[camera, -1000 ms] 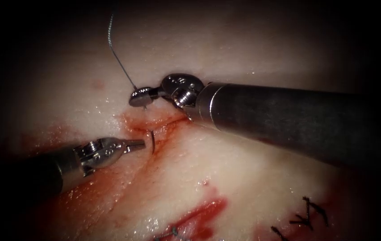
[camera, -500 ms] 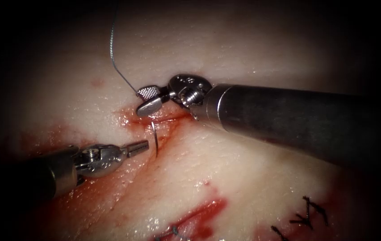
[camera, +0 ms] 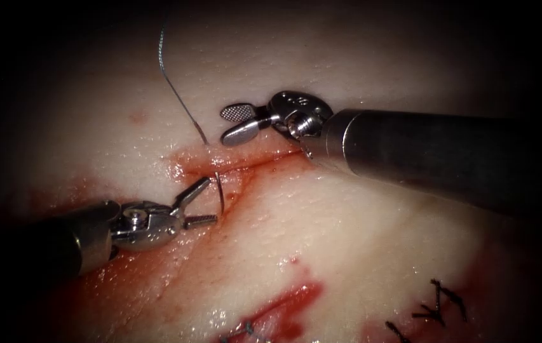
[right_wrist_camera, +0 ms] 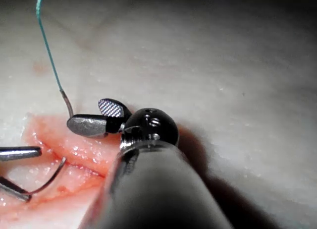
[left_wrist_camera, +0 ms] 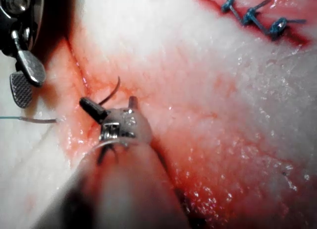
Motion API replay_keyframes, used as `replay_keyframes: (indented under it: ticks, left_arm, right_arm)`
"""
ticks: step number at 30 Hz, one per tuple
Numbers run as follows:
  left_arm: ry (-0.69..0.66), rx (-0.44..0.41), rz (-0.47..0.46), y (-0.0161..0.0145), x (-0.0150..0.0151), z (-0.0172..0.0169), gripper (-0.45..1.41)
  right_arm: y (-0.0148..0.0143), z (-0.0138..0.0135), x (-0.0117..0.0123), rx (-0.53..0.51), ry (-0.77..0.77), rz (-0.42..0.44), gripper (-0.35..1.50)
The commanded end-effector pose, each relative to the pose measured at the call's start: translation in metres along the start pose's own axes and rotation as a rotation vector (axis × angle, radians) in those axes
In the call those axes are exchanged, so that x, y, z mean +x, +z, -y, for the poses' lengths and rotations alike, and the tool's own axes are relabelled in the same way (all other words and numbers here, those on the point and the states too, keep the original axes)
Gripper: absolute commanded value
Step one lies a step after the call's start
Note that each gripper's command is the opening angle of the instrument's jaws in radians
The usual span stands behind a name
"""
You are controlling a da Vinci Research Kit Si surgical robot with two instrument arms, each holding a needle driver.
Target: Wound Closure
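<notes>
Both tools hold nothing: the left tool (camera: 197, 202) gapes around the needle's (camera: 220, 190) exposed tip without gripping; the right tool (camera: 236, 122) is open beside the thread (camera: 178, 95). The needle sits through the cut (camera: 251, 164), unheld. A glancing closure could twist it and tear the tissue (camera: 347, 241).

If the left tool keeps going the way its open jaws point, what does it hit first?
Most likely the needle: it stands in the tissue at the cut, just ahead of the left tool, whose open jaws hold nothing. Depth is unclear, so one jaw might pass beside it.
</notes>
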Motion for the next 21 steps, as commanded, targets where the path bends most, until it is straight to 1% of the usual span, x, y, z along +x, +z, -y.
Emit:
replay_keyframes:
  ticks: [1,3,5,6,7,8,12,14,15,16,17,19,21]
  left_arm:
    - [0.013,0.006,0.0,0.001,0.0,0.0003,0.73]
    - [0.023,0.007,0.001,0.0013,0.0002,0.0003,0.73]
    - [0.044,0.009,-0.003,0.0018,0.0005,0.0004,0.83]
    - [0.058,0.024,-0.006,0.0023,0.0006,0.0005,0.84]
    - [0.062,0.03,-0.007,0.0025,0.0006,0.0006,0.84]
    - [0.072,0.045,-0.009,0.0027,0.0006,0.0007,0.78]
    - [0.107,0.089,-0.023,0.0031,0.0003,0.001,0.76]
    - [0.116,0.115,-0.029,0.0032,0.0,0.0011,0.69]
    - [0.121,0.127,-0.032,0.0033,-0.0001,0.0012,0.63]
    - [0.121,0.127,-0.032,0.0033,-0.0001,0.0012,0.63]
    - [0.119,0.152,-0.039,0.0035,-0.0003,0.0013,0.49]
    - [0.124,0.161,-0.041,0.0036,-0.0006,0.0015,0.44]
    - [0.122,0.174,-0.048,0.0037,-0.0008,0.0016,0.24]
  right_arm:
    - [0.001,-0.0005,0.0003,0.003,-0.004,-0.001,1.08]
    - [0.001,-0.0005,0.0003,0.003,-0.004,-0.001,1.08]
    - [0.0011,-0.0005,0.0004,0.002,-0.004,-0.001,1.03]
    - [0.0011,-0.0004,0.0003,0.001,-0.004,-0.001,1.01]
    - [0.0011,-0.0004,0.0003,0.001,-0.004,-0.001,1.01]
    - [0.0011,-0.0004,0.0003,0.001,-0.01,-0.002,1.01]
    - [0.0011,-0.0004,0.0003,0.001,-0.01,-0.002,0.98]
    - [0.0011,-0.0004,0.0003,0.001,-0.01,-0.002,0.98]
    - [0.0011,-0.0004,0.0003,0.0,-0.016,-0.002,0.96]
    - [0.0011,-0.0004,0.0003,0.0,-0.016,-0.002,0.96]
    - [0.0011,-0.0004,0.0003,0.0,-0.016,-0.002,0.94]
    - [0.0011,-0.0004,0.0003,0.003,-0.016,-0.001,0.93]
    - [0.0011,-0.0004,0.0003,0.003,-0.016,-0.001,0.89]
